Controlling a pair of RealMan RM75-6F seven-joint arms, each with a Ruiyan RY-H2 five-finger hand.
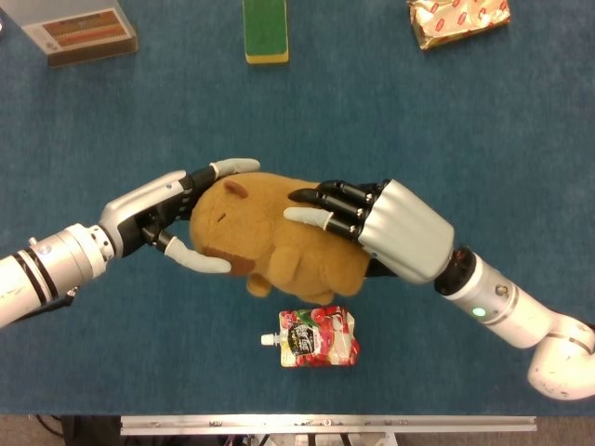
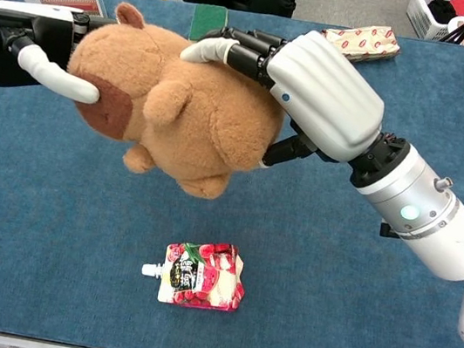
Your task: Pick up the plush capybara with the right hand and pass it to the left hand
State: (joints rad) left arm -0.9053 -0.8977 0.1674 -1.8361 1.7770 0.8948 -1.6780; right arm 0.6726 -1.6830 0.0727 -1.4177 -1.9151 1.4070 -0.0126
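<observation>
The plush capybara [image 1: 274, 232] was held in the air above the blue table [image 1: 446, 121], gripped around its back and rump by the right hand [image 1: 372, 228], whose dark fingers [image 1: 321, 206] were laid over the top of the toy while the thumb was tucked beneath it, as was seen in the chest view. The toy's head was turned toward the left hand [image 1: 163, 218], and its snout had been placed between that hand's spread fingers: one pale-tipped finger [image 1: 232, 166] was seen over the top of the head and another [image 1: 200, 261] was pressed against the brown muzzle from below. Whether the left hand was clamped on the head or was only touching it could not be told from either view. A red drink pouch [image 1: 316, 337] with a white spout was lying flat on the table just below the toy. At the far edge of the table a green sponge [image 1: 265, 30], a foil snack packet [image 1: 458, 19] and a small box [image 1: 79, 31] were set well apart from one another and from the hands.
</observation>
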